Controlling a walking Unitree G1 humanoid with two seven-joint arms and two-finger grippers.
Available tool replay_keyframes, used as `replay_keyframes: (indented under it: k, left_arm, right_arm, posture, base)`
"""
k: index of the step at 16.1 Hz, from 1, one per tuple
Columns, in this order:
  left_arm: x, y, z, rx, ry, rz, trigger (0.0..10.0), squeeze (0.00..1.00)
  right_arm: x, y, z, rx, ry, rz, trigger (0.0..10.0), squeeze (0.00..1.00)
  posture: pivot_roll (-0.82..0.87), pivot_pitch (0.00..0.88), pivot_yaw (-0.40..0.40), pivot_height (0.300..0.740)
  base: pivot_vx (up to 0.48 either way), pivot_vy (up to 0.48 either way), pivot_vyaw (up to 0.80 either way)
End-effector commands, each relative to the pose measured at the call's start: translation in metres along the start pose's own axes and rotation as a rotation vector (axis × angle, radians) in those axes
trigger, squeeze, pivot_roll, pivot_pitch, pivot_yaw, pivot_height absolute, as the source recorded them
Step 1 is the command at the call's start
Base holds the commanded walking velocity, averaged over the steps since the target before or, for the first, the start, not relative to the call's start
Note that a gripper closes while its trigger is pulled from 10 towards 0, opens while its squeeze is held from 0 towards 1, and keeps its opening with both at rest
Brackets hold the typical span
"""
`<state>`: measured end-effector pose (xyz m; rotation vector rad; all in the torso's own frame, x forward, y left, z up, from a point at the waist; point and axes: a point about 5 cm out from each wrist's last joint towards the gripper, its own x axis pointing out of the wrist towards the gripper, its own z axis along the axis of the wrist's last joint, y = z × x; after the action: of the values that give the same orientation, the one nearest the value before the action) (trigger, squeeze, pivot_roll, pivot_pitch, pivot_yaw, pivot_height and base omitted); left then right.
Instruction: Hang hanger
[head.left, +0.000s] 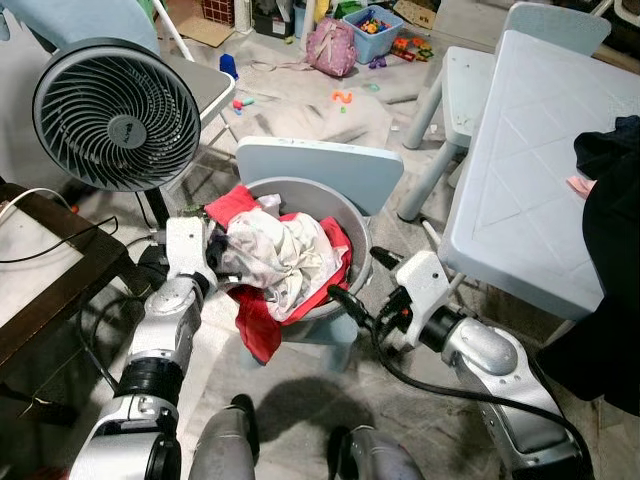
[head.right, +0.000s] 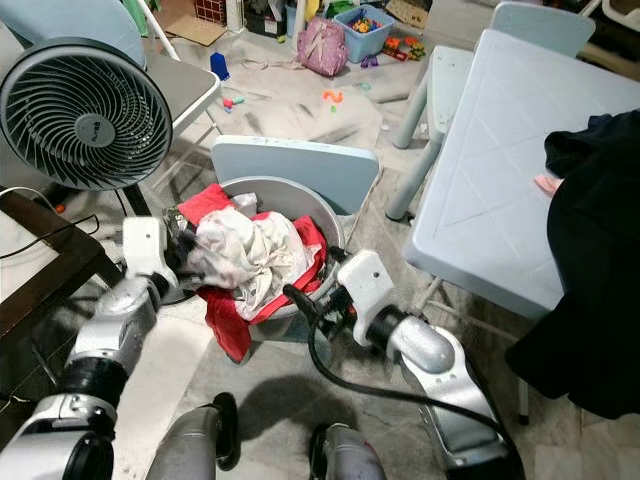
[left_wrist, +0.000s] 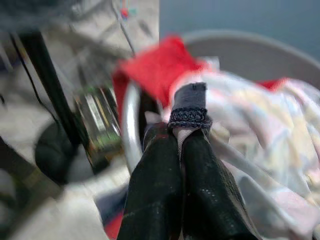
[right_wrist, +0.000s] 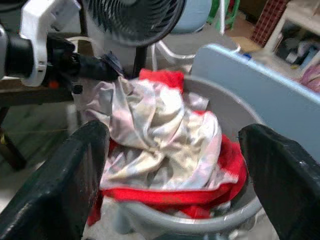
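A grey laundry basket (head.left: 356, 238) stands on a light blue chair in front of me, heaped with a white garment (head.left: 278, 252) and a red cloth (head.left: 256, 322) that hangs over its near rim. My left gripper (head.left: 216, 256) is at the basket's left edge, shut on the white garment; in the left wrist view the fingers (left_wrist: 159, 165) pinch it just below a grey knitted trim (left_wrist: 189, 106). My right gripper (head.left: 365, 280) is beside the basket's right rim, open, with nothing between its fingers (right_wrist: 70, 180); it faces the pile.
A round fan (head.left: 115, 115) stands at the back left beside a dark wooden table (head.left: 60, 285) with cables. A light blue chair back (head.left: 320, 165) is right behind the basket. On the right, a light blue table (head.left: 520, 180) carries dark clothing (head.left: 612, 210). Toys (head.left: 372, 30) lie further off.
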<state>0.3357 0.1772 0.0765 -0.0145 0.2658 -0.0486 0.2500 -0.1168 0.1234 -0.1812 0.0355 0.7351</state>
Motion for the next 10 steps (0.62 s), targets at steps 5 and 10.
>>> replay_keyframes:
  k: [5, 10]
  left_arm:
    - [-0.005, -0.01, 0.031, 0.235, -0.216, -0.068, 0.0, 0.0]
    - [-0.034, -0.02, 0.057, 0.358, -0.398, -0.263, 0.0, 0.0]
  right_arm:
    - [0.009, -0.005, -0.003, 0.009, -0.027, -0.071, 10.0, 0.0]
    - [0.024, -0.011, -0.005, 0.145, -0.102, -0.229, 10.0, 0.0]
  posture:
    - [-0.03, 0.076, -0.067, 0.74]
    - [0.03, 0.04, -0.014, 0.74]
  base:
    - [0.0, 0.0, 0.0]
    - [0.0, 0.0, 0.0]
